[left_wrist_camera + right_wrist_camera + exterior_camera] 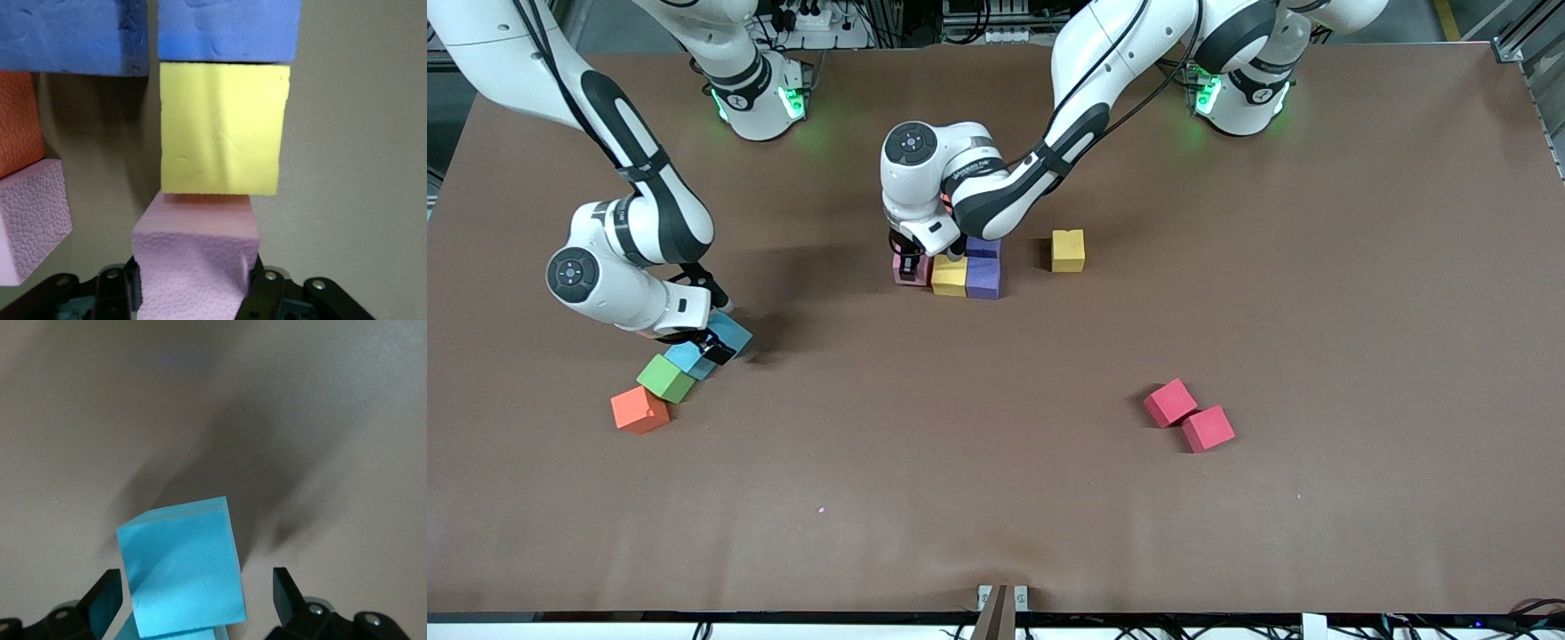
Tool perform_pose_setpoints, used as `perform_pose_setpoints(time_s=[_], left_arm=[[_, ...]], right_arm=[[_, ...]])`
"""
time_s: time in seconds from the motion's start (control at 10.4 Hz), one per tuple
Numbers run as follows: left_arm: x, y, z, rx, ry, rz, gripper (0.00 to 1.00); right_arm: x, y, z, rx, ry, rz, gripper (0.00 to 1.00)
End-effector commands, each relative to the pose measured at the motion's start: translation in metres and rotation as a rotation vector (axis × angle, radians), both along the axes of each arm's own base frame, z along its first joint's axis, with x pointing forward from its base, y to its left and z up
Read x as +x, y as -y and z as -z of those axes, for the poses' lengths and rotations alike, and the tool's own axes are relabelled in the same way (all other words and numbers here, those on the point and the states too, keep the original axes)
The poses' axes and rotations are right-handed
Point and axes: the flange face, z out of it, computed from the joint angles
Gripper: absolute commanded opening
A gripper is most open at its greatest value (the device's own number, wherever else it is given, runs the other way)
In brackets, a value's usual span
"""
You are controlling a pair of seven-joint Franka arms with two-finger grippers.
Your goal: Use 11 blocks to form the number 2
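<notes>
Pressing a pink block between closed fingers, the left gripper sets it against the yellow block, which could be shoved askew, while the right gripper, open, straddles a blue block that could tip.

Pink block: matt foam, fine pebbled grain. Yellow block: matt foam, smoother, faint dents. Purple blocks: matt foam, slightly dimpled. Light blue block: smooth matt foam. Table: brown matt covering, slight creases. Arm shells: glossy white plastic.
</notes>
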Motion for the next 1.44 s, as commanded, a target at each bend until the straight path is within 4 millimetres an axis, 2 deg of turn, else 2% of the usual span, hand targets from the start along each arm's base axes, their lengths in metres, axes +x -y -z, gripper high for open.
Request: perform_pose_setpoints(time_s=[0.0, 0.19, 0.38, 0.48, 0.57, 0.67, 0.77, 0.86, 0.96, 1.15, 1.34], left_arm=[[0.005, 0.004, 0.004, -0.016, 0.004, -0.034, 0.47], [0.007, 0.003, 0.006, -0.012, 0.013, -0.033, 0.47], [0.007, 0.002, 0.011, -0.007, 0.01, -0.034, 0.47], [0.007, 0.002, 0.011, -0.007, 0.011, -0.033, 0.47], [0.007, 0.001, 0.013, -0.004, 0.01, -0.03, 0.47], [0.007, 0.001, 0.013, -0.003, 0.01, -0.03, 0.47], [0.008, 0.0, 0.013, -0.002, 0.013, -0.029, 0.47], [0.008, 0.0, 0.013, -0.002, 0.013, -0.029, 0.47], [0.009, 0.0, 0.013, -0.001, 0.014, -0.03, 0.47], [0.008, -0.001, 0.018, 0.004, 0.01, -0.03, 0.48], [0.009, -0.001, 0.019, 0.006, 0.01, -0.029, 0.47]], right_arm=[[-0.002, -0.014, 0.006, 0.022, 0.002, -0.055, 1.0], [-0.001, -0.023, 0.015, 0.026, 0.015, -0.082, 1.0], [-0.002, -0.021, 0.018, 0.026, 0.014, -0.088, 0.98], [-0.001, -0.013, 0.018, 0.025, 0.014, -0.096, 0.95], [-0.002, -0.004, 0.02, 0.021, 0.013, -0.083, 0.89], [-0.001, -0.001, 0.02, 0.02, 0.017, -0.076, 0.79], [0.0, 0.003, 0.018, 0.02, 0.024, -0.068, 0.63], [0.001, 0.004, 0.014, 0.018, 0.033, -0.066, 0.47], [0.003, 0.005, 0.007, 0.018, 0.044, -0.056, 0.36], [0.013, 0.005, -0.028, 0.002, 0.108, -0.052, 0.35], [0.02, 0.006, -0.046, 0.028, 0.136, 0.027, 0.32]])
